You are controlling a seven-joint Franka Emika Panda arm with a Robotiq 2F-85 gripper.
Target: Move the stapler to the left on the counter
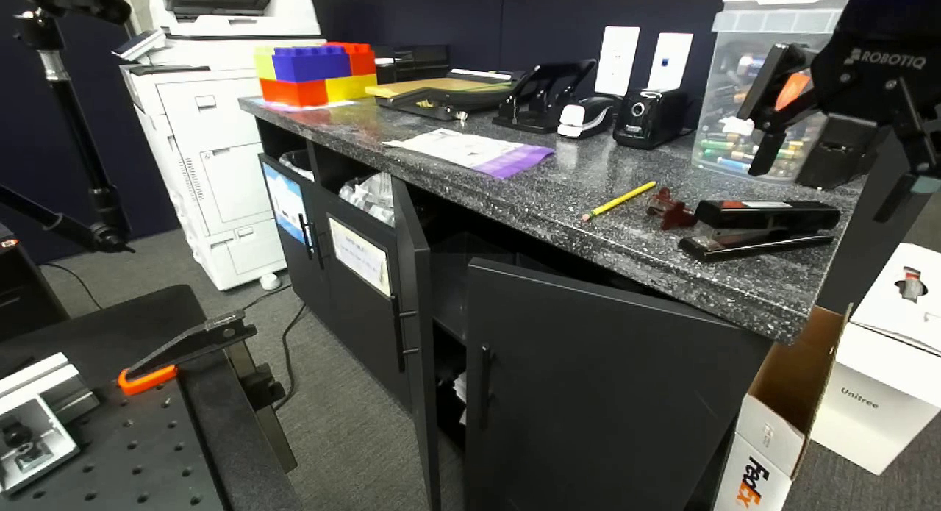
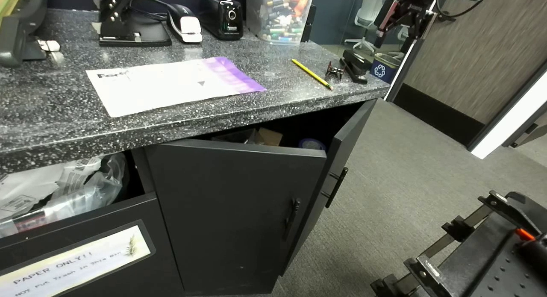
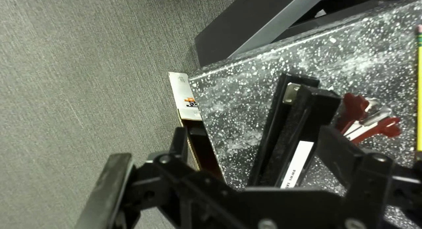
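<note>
The black stapler (image 1: 772, 215) lies at the end of the speckled grey counter (image 1: 581, 174). It also shows in an exterior view (image 2: 355, 67) and in the wrist view (image 3: 305, 123), where its lower part is hidden behind the gripper body. My gripper (image 1: 831, 174) is open and empty above the counter end, higher than the stapler in an exterior view. In the wrist view the gripper (image 3: 254, 136) has its fingers wide apart. The right finger overlaps the stapler's side in the picture; the left one appears over the box and floor past the counter edge. I cannot tell any contact.
A small reddish-brown item (image 1: 670, 208) lies close beside the stapler, with a yellow pencil (image 1: 619, 201) beyond it. A clear bin of markers (image 1: 764, 92) stands behind. A white and purple envelope (image 2: 175, 85) lies farther along. Cabinet doors (image 1: 603, 393) stand open below; boxes (image 1: 790, 379) stand past the end.
</note>
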